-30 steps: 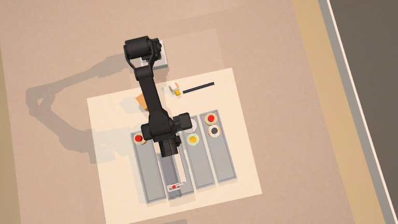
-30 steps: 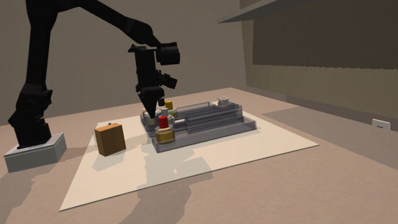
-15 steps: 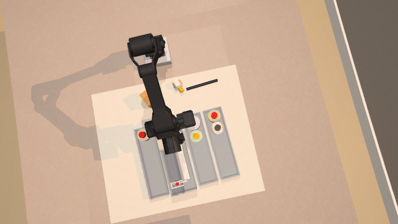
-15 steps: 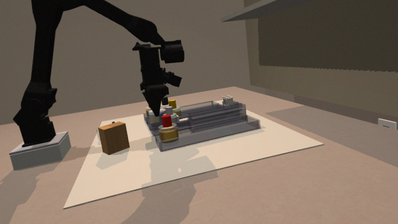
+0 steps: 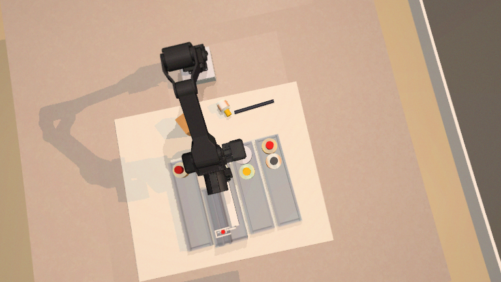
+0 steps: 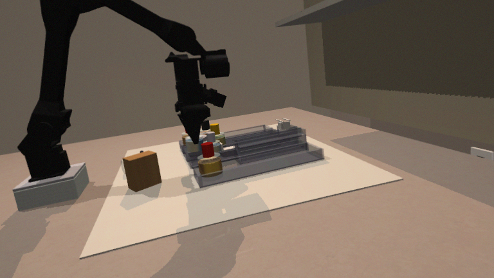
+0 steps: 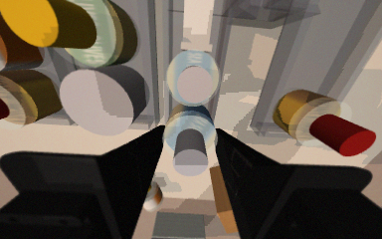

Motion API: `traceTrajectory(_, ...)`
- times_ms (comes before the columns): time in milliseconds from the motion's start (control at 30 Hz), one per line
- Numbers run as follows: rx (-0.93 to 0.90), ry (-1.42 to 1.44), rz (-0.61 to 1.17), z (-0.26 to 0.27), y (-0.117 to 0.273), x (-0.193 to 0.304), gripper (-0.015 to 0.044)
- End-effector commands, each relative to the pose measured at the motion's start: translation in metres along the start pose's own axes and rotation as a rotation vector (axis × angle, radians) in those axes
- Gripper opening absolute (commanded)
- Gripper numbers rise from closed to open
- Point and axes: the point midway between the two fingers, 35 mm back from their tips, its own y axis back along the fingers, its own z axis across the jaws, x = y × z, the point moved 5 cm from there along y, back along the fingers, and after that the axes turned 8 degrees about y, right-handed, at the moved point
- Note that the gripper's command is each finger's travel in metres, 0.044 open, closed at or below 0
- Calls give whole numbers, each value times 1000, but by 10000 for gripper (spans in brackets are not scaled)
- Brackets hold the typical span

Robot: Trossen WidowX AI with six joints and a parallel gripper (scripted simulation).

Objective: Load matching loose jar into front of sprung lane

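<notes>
My gripper (image 6: 196, 141) (image 7: 190, 130) is shut on a pale blue jar with a grey-white knob (image 7: 190, 161). It holds the jar upright at the front end of the sprung lane (image 5: 220, 210). The matching jar in the lane (image 7: 193, 80) (image 6: 210, 136) has the same pale knob and stands just behind the held jar. In the wrist view the two bodies overlap at their edges; whether they touch is unclear. A pale edge (image 7: 196, 46) shows right behind the lane jar. The arm hides both jars in the top view. The low front stop and the held jar's base are hidden.
A gold jar with red knob (image 5: 179, 170) (image 6: 210, 166) (image 7: 343, 134) stands in one neighbouring lane; a green jar with yellow knob (image 5: 246, 171) and a white-topped jar (image 7: 96, 102) in the other. A wooden block (image 6: 141, 171), a tipped jar (image 5: 224, 106) and a dark bar (image 5: 254, 106) lie before the lanes.
</notes>
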Motion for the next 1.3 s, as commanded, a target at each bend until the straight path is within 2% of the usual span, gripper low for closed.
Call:
traceTrajectory(0,7,-1,-39,-1,6,-9,0)
traceTrajectory(1267,7,-1,-39,-2,6,-13,0)
